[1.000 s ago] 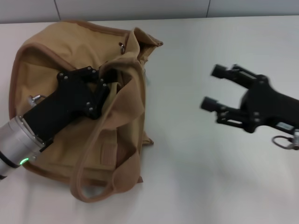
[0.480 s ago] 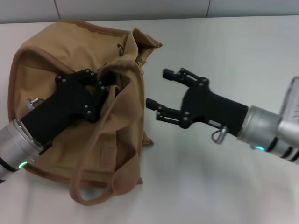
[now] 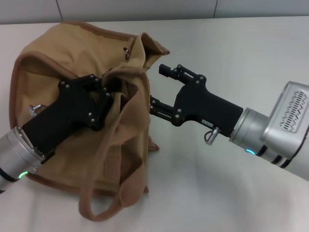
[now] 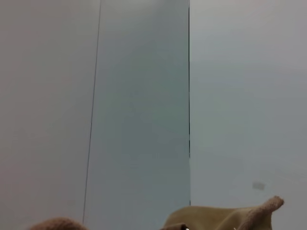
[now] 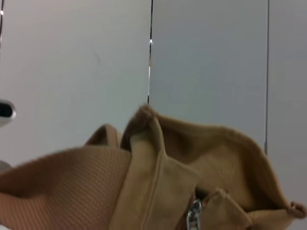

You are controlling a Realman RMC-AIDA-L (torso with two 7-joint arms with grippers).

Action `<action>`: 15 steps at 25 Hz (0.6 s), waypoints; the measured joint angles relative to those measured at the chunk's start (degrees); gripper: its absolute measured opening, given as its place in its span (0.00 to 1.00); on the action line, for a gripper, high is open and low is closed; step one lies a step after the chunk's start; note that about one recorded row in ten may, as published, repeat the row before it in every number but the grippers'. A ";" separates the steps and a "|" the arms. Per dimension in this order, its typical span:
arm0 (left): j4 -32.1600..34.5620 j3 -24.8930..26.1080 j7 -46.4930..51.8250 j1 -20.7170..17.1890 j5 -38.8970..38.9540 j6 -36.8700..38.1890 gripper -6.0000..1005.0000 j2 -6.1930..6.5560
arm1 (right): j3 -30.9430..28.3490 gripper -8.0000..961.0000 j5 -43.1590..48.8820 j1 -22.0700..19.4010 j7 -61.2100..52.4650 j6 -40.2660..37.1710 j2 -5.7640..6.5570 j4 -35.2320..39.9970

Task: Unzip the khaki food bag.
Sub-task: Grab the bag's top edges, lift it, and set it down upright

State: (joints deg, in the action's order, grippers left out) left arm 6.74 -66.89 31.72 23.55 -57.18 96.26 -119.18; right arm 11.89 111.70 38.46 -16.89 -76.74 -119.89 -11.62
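- The khaki food bag (image 3: 72,116) slumps on the tabletop (image 3: 231,53) at the view's nine o'clock, its zipper pull (image 5: 194,214) showing in the right wrist view, top seemingly not yet unzipped.
- The left gripper (image 3: 107,92) stays clamped on a fold near the bag's top, pinning it.
- The right gripper (image 3: 159,86) has swept in from three o'clock, jaws wide, now right at the bag's edge.
- Looks ready to go for the pull!

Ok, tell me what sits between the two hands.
In the head view, a fold of the khaki food bag and one strap handle lie between the left hand and the right hand.
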 joint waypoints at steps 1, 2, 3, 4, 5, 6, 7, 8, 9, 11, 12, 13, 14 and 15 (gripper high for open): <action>-0.02 0.00 0.00 0.00 0.00 0.17 0.07 0.00 | 0.00 0.84 0.00 0.00 0.00 0.00 0.00 0.00; -0.05 0.00 0.00 0.00 0.00 0.29 0.07 0.00 | -0.01 0.84 0.00 0.16 0.04 0.34 -0.01 -0.12; -0.05 0.00 0.00 -0.01 0.00 0.36 0.07 0.00 | -0.02 0.84 0.00 0.29 0.09 0.58 -0.04 -0.25; -0.06 0.00 0.00 -0.04 -0.01 0.42 0.07 0.00 | -0.02 0.81 0.00 0.36 0.14 0.74 -0.07 -0.33; -0.06 0.00 0.00 -0.05 -0.08 0.47 0.07 0.00 | -0.11 0.78 0.00 0.45 0.66 0.81 -0.10 -0.76; -0.06 0.00 0.00 -0.05 -0.08 0.47 0.07 0.00 | -0.11 0.75 0.00 0.45 0.66 0.81 -0.10 -0.76; -0.06 0.00 0.00 -0.05 -0.18 0.48 0.07 0.00 | -0.24 0.73 0.00 0.45 1.10 0.82 -0.11 -1.09; -0.06 0.00 0.00 -0.06 -0.22 0.49 0.07 0.00 | -0.41 0.70 0.01 0.46 1.51 0.82 -0.11 -1.40; -0.07 0.00 0.00 -0.05 -0.26 0.50 0.07 0.00 | -0.55 0.67 0.09 0.47 1.91 0.83 -0.11 -1.68; -0.12 0.00 0.00 0.01 -0.27 0.51 0.07 0.00 | -0.69 0.57 0.33 0.51 2.34 0.73 -0.10 -2.14; -0.14 0.00 0.02 0.04 -0.26 0.52 0.07 0.00 | -0.70 0.53 0.42 0.53 2.51 0.64 -0.11 -2.31; -0.16 0.00 0.08 0.08 -0.25 0.53 0.07 0.00 | -0.71 0.48 0.46 0.52 2.92 0.48 -0.10 -2.56; -0.17 0.00 0.16 0.12 -0.24 0.53 0.07 0.00 | -0.71 0.43 0.48 0.48 3.44 0.38 -0.10 -2.79; -0.17 0.00 0.23 0.16 -0.24 0.54 0.07 0.00 | -0.72 0.40 0.49 0.42 4.06 0.29 -0.10 -3.07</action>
State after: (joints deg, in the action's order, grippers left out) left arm 6.57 -66.88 31.95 23.71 -57.42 96.80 -119.17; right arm 11.17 112.19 38.88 -12.83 -76.45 -119.98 -14.70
